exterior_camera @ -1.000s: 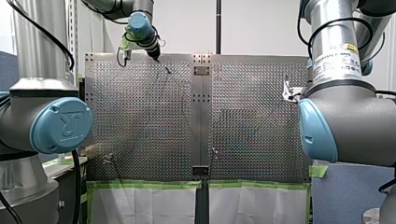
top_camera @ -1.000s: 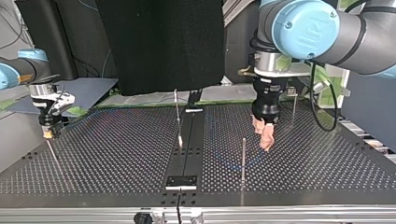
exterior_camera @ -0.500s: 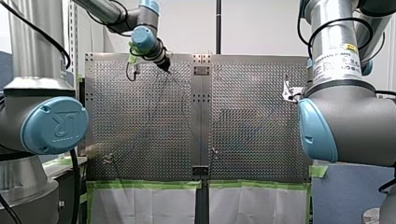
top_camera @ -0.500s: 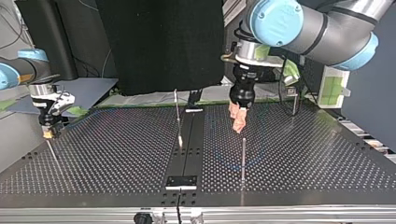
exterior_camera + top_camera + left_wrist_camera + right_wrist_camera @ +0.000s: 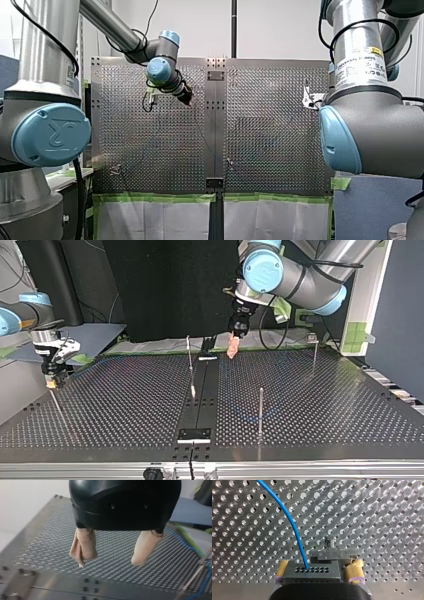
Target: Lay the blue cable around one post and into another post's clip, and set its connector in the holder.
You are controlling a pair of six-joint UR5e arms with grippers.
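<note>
My right gripper [image 5: 318, 568] is pinching the dark, multi-hole connector [image 5: 323, 573] between yellow pads. The thin blue cable [image 5: 290, 522] is exiting one hole and arcing away over the perforated table [image 5: 374, 517]. My left gripper [image 5: 110, 560] is hovering above it, beige pads spread apart.

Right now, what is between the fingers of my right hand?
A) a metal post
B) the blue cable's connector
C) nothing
B: the right wrist view shows my right hand shut on the dark connector, with the blue cable rising from it.
</note>
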